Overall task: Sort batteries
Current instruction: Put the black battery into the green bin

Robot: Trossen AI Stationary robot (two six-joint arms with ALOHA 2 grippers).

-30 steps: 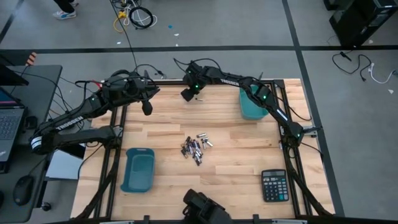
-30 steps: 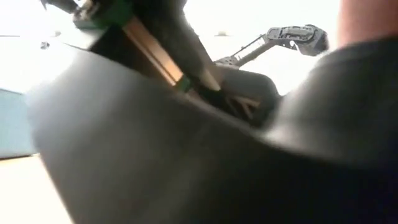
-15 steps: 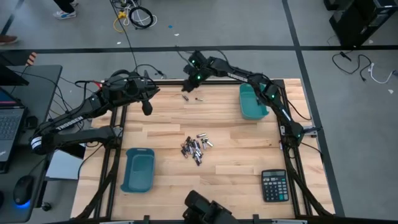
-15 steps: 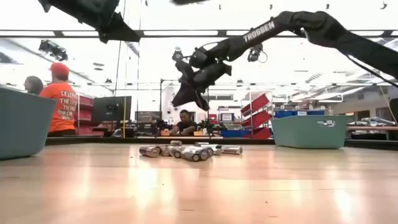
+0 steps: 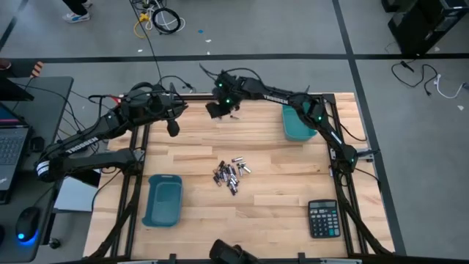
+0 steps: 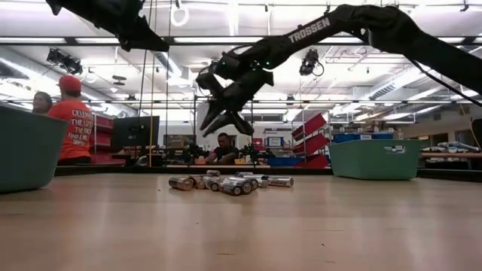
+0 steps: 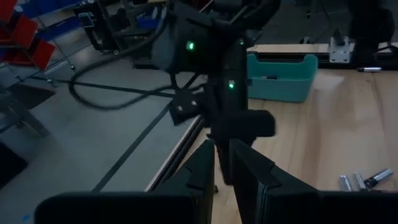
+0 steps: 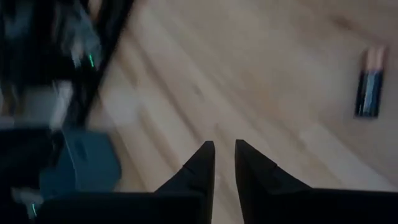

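**Right arm lifts near the far edge, claw empty**

Since the earlier frame the right gripper [image 5: 214,110] has lifted higher over the table [image 5: 278,213] near its far edge, fingers nearly together, holding nothing. The left gripper [image 5: 173,126] waits at the far-left corner, its fingers close together too. The batteries [image 5: 231,174] lie heaped mid-table, well apart from the right claw; one stray battery [image 8: 369,83] lies near it. A hurried descent could knock that stray off the edge.
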